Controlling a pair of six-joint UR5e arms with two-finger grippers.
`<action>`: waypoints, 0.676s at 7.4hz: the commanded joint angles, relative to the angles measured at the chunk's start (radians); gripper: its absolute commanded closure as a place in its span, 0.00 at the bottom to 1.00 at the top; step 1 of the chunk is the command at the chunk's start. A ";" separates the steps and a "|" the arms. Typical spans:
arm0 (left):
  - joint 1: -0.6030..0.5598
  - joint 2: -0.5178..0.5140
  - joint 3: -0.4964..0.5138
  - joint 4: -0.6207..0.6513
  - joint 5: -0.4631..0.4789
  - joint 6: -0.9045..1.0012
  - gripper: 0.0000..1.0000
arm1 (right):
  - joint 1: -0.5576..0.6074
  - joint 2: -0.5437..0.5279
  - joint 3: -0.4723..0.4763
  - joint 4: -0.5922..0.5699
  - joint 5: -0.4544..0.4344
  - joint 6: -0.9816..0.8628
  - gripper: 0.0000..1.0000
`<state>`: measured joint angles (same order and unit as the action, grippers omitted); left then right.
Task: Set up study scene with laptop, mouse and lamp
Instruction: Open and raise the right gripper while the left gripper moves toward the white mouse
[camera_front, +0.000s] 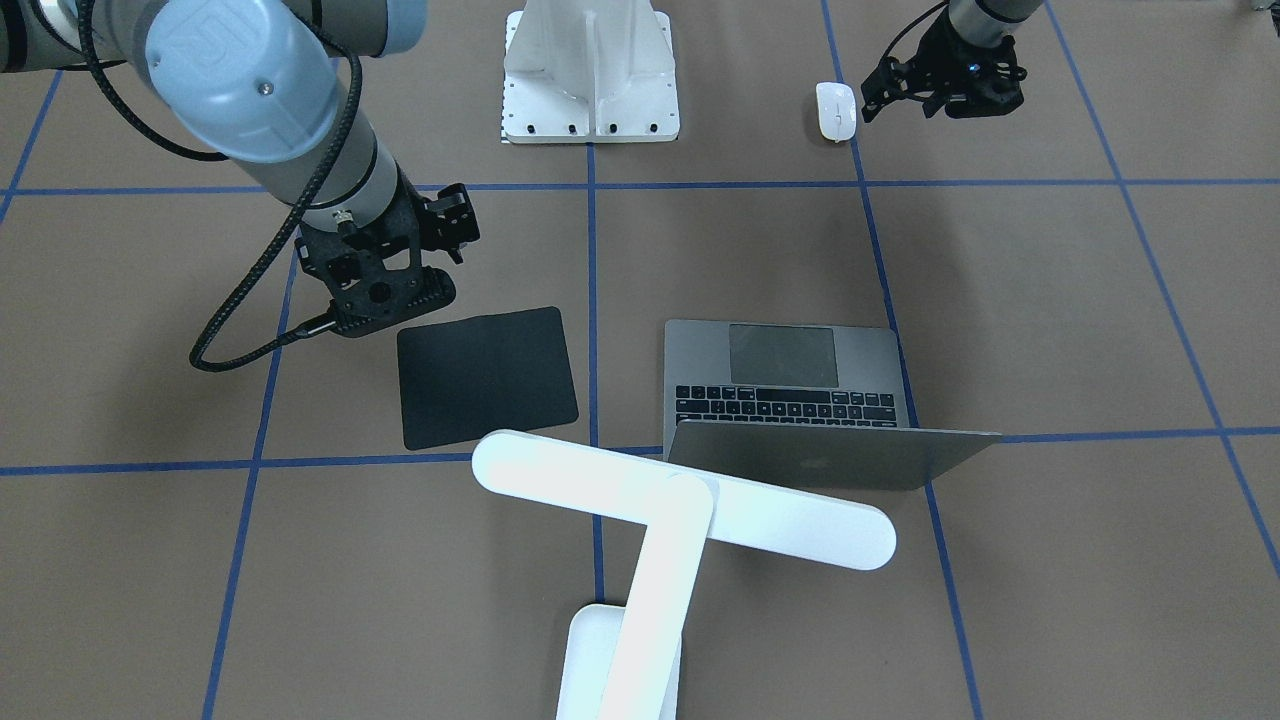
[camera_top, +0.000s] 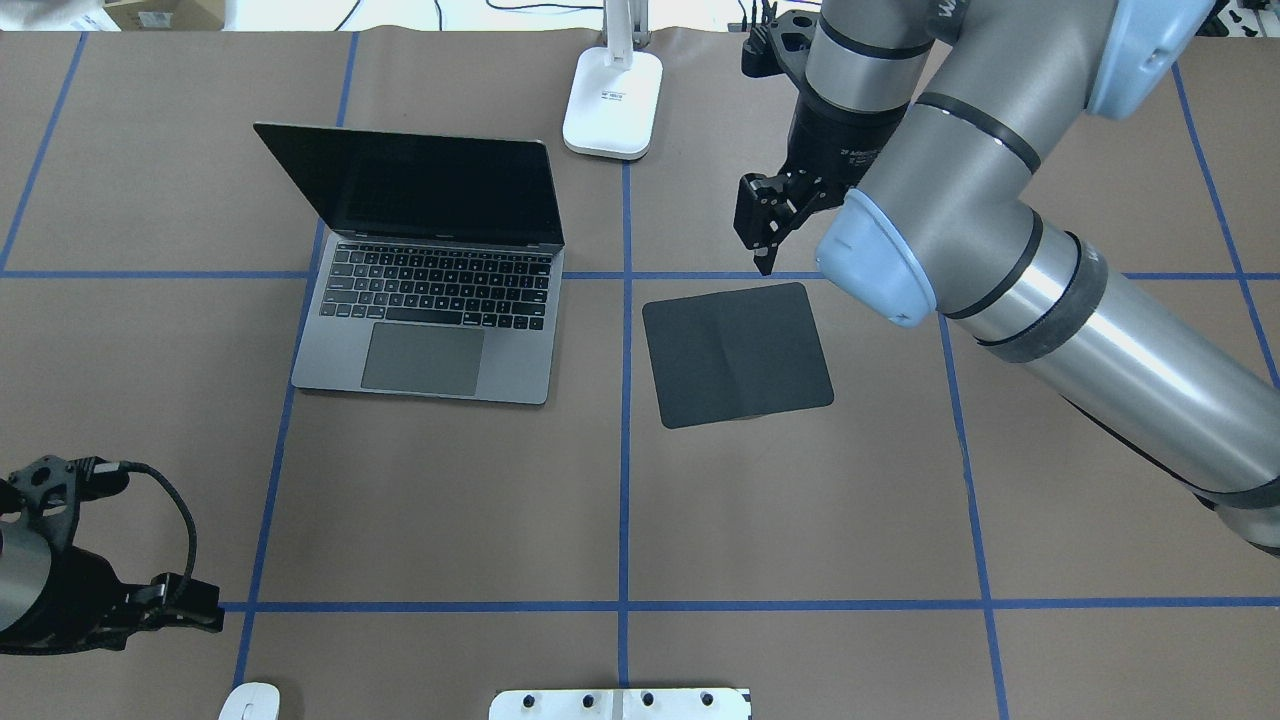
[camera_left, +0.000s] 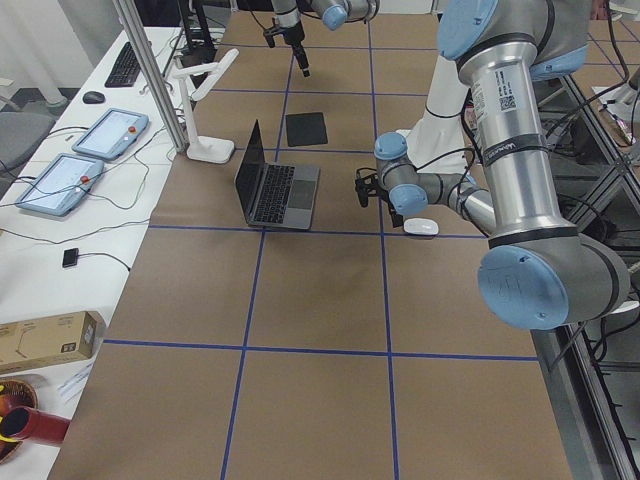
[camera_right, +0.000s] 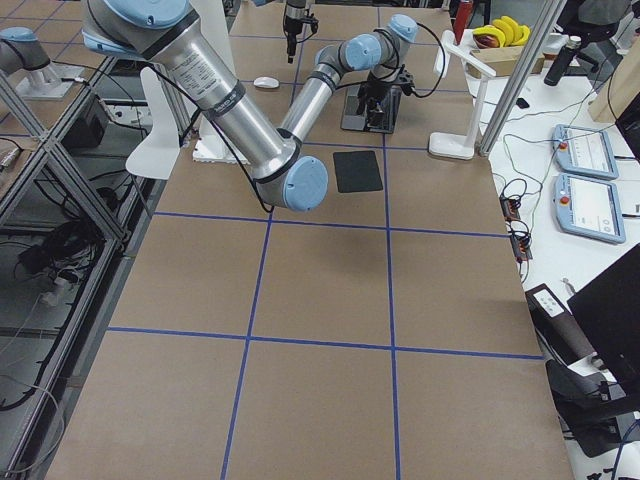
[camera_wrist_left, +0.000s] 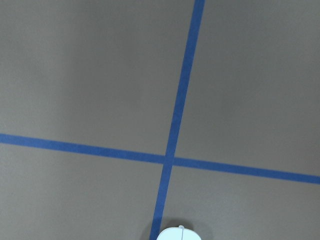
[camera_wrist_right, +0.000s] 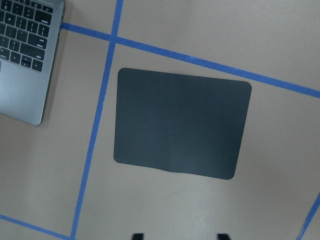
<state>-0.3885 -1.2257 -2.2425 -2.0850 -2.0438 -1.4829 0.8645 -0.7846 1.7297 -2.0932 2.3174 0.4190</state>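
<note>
Mouse (camera_front: 835, 110), small, smooth, white and oval. Front-facing view: it lies near the robot's base, just beside the left gripper (camera_front: 880, 100), no contact evident. I cannot tell how that gripper's jaws stand. The flat black rectangular mouse pad (camera_front: 487, 377) lies well apart, beside the open space-grey metal laptop (camera_front: 790, 390) and the white bar-headed desk lamp (camera_front: 680, 500).

Overhead view: the right gripper (camera_top: 765, 225) hovers at the pad's far edge.

Left wrist view: only the mouse's tip shows, at the bottom edge. Recommendation: centre over the shell and grip its narrow sides low, since a smooth shell may slip.

Right wrist view: fingertips (camera_wrist_right: 137, 235) apart, holding nothing.
</note>
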 joint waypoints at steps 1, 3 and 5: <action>0.054 -0.004 0.006 -0.003 -0.001 -0.060 0.00 | -0.001 -0.108 -0.018 0.213 -0.036 -0.043 0.00; 0.138 -0.038 0.073 -0.033 -0.001 -0.042 0.00 | -0.007 -0.101 -0.006 0.214 -0.055 -0.043 0.00; 0.187 -0.047 0.093 -0.032 -0.001 0.004 0.01 | -0.015 -0.102 -0.004 0.214 -0.076 -0.043 0.00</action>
<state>-0.2333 -1.2645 -2.1660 -2.1155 -2.0441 -1.5132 0.8550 -0.8851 1.7233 -1.8810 2.2566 0.3759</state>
